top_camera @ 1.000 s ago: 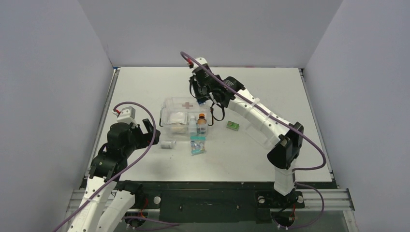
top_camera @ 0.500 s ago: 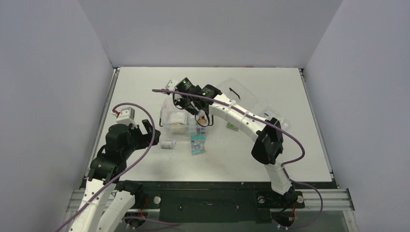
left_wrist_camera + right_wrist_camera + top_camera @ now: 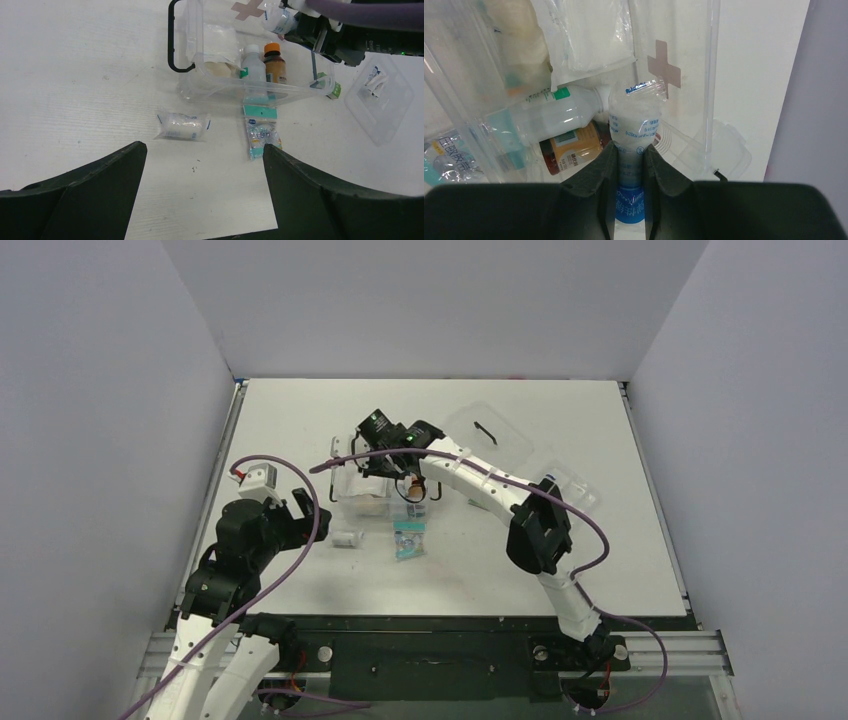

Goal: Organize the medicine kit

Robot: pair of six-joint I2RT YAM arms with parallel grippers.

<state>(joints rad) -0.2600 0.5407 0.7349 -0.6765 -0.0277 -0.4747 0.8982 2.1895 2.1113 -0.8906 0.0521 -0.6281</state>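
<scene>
The medicine kit (image 3: 349, 494) is a clear box with a faint red cross and stands at the table's middle. My right gripper (image 3: 386, 456) hangs over it, shut on a wrapped bandage roll (image 3: 635, 125) in a clear packet with blue print. Below it inside the kit (image 3: 665, 64) lie a white bottle (image 3: 558, 113), a brown bottle (image 3: 572, 147) and gauze packets (image 3: 585, 41). My left gripper (image 3: 205, 150) stands open near the front left, with nothing between its fingers. Ahead of it on the table lie a second wrapped roll (image 3: 182, 125) and a teal packet (image 3: 261, 133).
A flat clear lid with a black handle (image 3: 487, 430) lies behind the kit on the right. A shallow clear tray (image 3: 383, 100) sits further right. A small green box (image 3: 334, 89) rests at the kit's right end. A black clip (image 3: 173, 45) sticks out from the kit's left side.
The right arm has swung left and down from behind the kit's right corner to above its inside, carrying the wrapped roll. The left arm has stayed put.
</scene>
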